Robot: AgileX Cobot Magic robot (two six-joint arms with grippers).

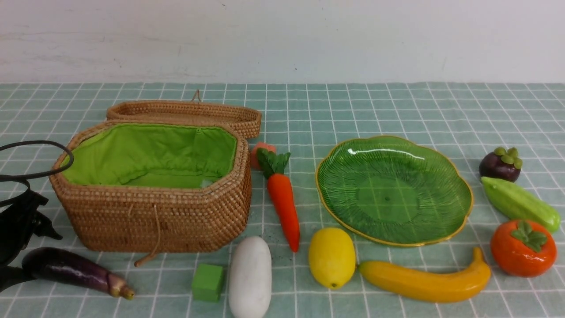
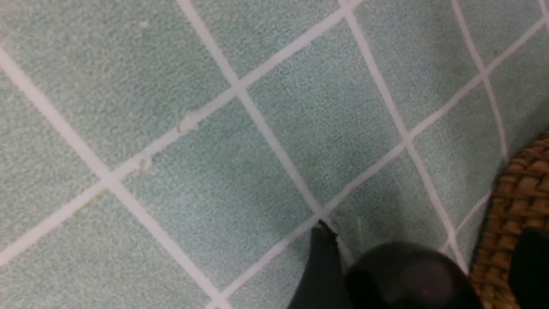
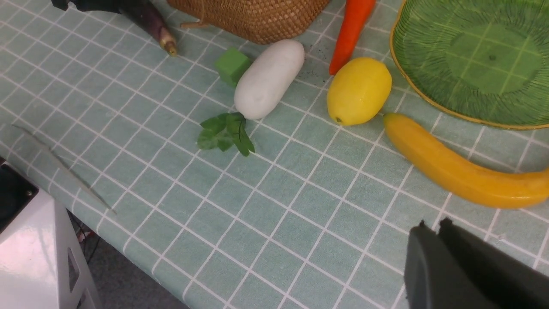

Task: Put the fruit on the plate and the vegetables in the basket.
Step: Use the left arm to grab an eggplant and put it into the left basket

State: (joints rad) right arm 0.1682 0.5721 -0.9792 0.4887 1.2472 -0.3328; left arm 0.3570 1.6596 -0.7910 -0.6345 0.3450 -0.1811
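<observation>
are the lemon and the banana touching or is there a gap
Apart: the right wrist view shows a narrow strip of the tabletop between the lemon and the stem end of the banana.

No readable text, label, brand, number or sign in any of the views.

The front view looks forward and down across the worktop (image 1: 282, 110) to the wall (image 1: 282, 39). The left wrist view looks down from very near the eggplant (image 2: 411, 274); the right wrist view looks down from farther off, sharing the eggplant with both others.
</observation>
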